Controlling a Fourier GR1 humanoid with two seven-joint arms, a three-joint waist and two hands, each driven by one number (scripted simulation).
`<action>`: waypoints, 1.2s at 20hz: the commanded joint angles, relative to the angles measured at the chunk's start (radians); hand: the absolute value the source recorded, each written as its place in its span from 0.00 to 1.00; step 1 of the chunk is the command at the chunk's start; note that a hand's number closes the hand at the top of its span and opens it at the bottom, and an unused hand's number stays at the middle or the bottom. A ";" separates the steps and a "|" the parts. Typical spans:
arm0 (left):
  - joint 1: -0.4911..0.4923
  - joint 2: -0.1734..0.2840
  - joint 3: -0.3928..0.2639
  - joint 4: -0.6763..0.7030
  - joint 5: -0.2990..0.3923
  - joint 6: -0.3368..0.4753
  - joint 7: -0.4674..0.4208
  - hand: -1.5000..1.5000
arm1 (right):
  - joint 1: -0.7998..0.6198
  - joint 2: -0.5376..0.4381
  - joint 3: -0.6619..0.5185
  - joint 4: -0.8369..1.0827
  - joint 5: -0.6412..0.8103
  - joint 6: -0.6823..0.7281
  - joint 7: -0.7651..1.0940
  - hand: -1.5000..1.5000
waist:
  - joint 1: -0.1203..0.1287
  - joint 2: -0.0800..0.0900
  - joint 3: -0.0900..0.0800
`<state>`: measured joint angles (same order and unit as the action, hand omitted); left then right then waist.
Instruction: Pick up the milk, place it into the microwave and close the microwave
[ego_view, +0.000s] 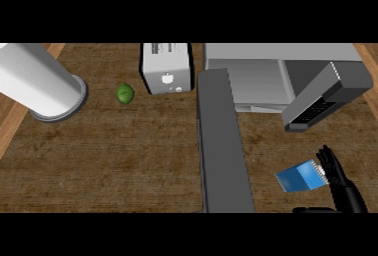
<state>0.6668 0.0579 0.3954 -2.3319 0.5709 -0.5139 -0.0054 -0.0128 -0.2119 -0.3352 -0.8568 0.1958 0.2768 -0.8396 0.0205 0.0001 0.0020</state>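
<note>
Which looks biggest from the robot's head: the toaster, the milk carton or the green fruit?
1. White boxy toaster
2. Blue milk carton
3. Small round green fruit

The carton may sit nearer the camera, yet the toaster looks larger.

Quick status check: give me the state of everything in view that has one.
Microwave: open, nothing visible inside.
Microwave door: swung wide open.
Milk: on the counter, outside the microwave.
Right hand: open, fingers straight beside the milk.
Toaster: upright, no bread showing.
</note>
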 joint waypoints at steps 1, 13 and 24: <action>0.033 0.013 0.033 -0.091 0.145 -0.027 0.013 0.00 | -0.085 0.012 0.002 0.186 0.039 -0.057 -0.127 0.00 | 0.007 0.001 0.001; 0.044 -0.015 0.032 -0.079 0.135 -0.043 0.001 0.00 | -0.195 -0.007 0.001 0.420 -0.013 0.072 -0.234 1.00 | 0.000 0.002 0.001; 0.046 -0.011 0.008 -0.080 0.123 -0.056 0.030 0.00 | -0.325 0.019 0.008 0.507 -0.005 -0.078 -0.295 1.00 | 0.009 0.007 0.003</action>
<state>0.6972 0.0603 0.4271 -2.3169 0.6465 -0.5833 -0.0133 -0.2992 -0.2201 -0.3167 -0.3956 0.1925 0.2175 -1.0016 0.0270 0.0042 0.0028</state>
